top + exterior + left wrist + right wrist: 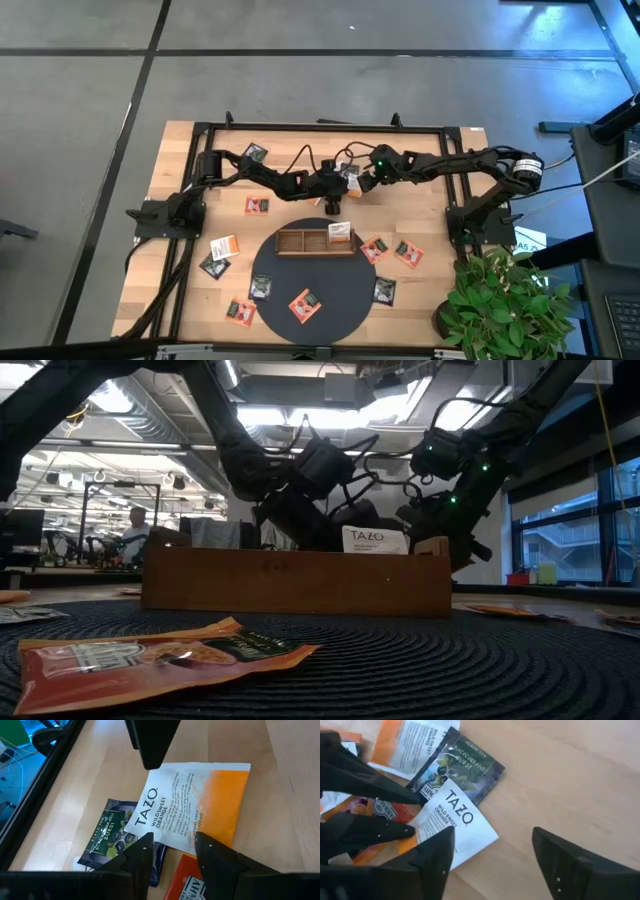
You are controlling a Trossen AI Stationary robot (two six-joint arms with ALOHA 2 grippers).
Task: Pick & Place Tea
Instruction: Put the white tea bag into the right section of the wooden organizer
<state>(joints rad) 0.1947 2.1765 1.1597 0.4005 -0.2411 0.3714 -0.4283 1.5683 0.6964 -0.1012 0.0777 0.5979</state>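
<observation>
Both pincers meet over the sachet pile [165,827] behind the tray [300,243]: left pincer [172,852] spread, right pincer [492,852] spread wide.

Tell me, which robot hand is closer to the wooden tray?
Left. The left gripper is just behind the wooden tray; the right gripper is farther back, over loose tea sachets.

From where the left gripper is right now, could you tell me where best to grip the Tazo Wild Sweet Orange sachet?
Probably the sachet's white edge, raised where it overlaps the black Blackcurrant Burst sachet; it otherwise lies flat on the table. Come from above with the left gripper, whose open fingers already straddle that edge.
</observation>
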